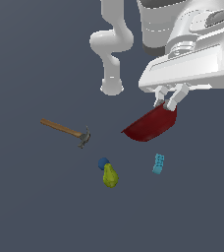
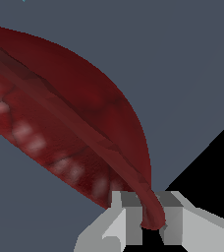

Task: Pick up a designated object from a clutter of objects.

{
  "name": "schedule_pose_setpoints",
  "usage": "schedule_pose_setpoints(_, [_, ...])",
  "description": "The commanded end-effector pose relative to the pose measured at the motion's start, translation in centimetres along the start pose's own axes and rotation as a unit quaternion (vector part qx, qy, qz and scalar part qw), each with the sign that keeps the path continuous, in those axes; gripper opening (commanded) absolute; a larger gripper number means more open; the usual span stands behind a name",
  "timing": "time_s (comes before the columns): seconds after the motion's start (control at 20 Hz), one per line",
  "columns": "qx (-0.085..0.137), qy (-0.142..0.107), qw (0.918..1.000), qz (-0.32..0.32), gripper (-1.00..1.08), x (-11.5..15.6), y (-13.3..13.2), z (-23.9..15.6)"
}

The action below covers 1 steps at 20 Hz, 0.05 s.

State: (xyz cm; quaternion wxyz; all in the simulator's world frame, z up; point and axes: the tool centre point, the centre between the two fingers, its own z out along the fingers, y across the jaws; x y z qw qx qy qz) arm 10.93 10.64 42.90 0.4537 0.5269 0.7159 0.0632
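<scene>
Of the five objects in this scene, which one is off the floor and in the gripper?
The dark red bowl: the gripper pinches its rim and it hangs tilted. The hammer, blue ball, pear and cyan brick lie apart below.

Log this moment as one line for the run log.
phase: lift | gripper: jaws shut on red bowl rim | bowl: tilted, hanging | hammer, pear, brick: untouched

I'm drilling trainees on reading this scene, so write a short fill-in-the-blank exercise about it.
1. The gripper is shut on the rim of the dark red round shallow ____.
2. The small blue ball touches the yellow-green ____.
3. The wooden-handled hammer lies toward the exterior view's ____ of the small cyan studded brick.
4. In the gripper's hold, the dark red item hangs ____, not level.

Missing words: bowl; pear; left; tilted
</scene>
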Motion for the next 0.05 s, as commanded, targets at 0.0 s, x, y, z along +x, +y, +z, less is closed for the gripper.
schedule_pose_setpoints(0.0, [-0.004,0.0,1.0,0.001,-1.0,-0.13,0.12,-0.31])
